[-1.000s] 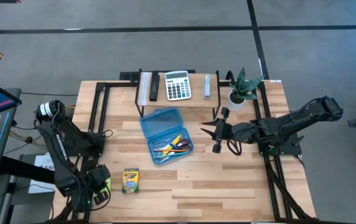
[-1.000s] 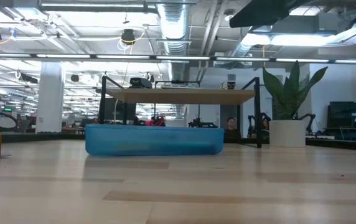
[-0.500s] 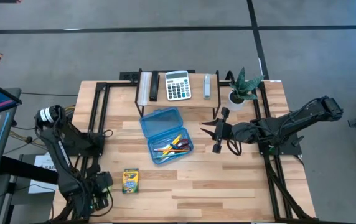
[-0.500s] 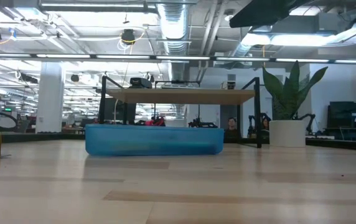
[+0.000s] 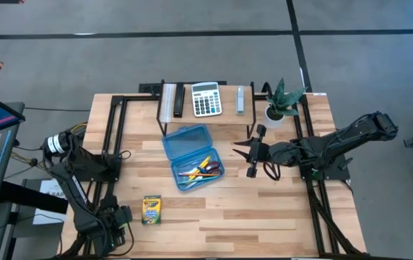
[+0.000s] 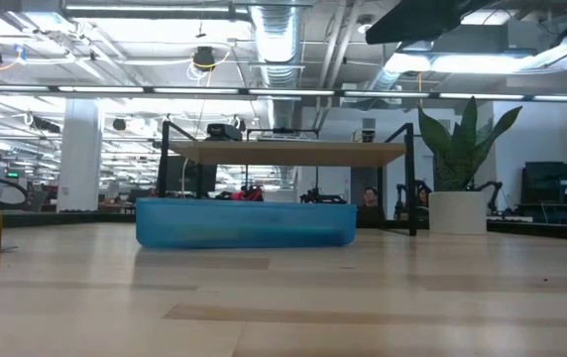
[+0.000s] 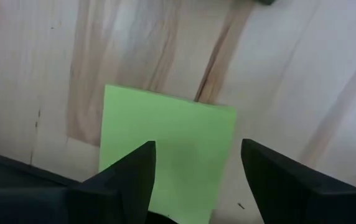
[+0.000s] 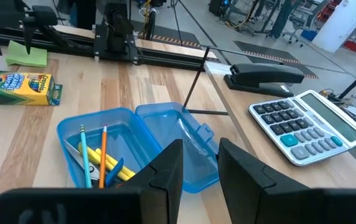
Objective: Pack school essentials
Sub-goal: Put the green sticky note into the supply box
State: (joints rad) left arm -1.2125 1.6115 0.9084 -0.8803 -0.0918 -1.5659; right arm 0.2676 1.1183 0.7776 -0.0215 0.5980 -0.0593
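The lime sticky-note pad [image 7: 165, 137] lies flat on the wood near the table's near left corner. My left gripper [image 7: 198, 144] hangs open just above it, pointing down, with the pad showing between its fingers. In the high view this gripper [image 5: 118, 217] covers the pad. The yellow-green crayon box [image 5: 151, 209] lies flat to its right. The open blue case [image 5: 192, 155] holds yellow and orange pencils [image 8: 97, 158] and the red-handled scissors [image 5: 210, 168]. My right gripper [image 5: 246, 157] waits open to the right of the case.
A grey-white calculator [image 5: 206, 99] and a black stapler [image 8: 262, 74] sit on a raised shelf at the far edge, beside a potted plant [image 5: 279, 101]. Black frame rails [image 5: 112, 137] run along both sides. Bare wood lies between the case and the near edge.
My left arm has drawn back toward the table's near edge, and its gripper has moved that way over the sticky-note pad, which showed beside it before and is now covered in the high view. My right arm and the other things have kept still.
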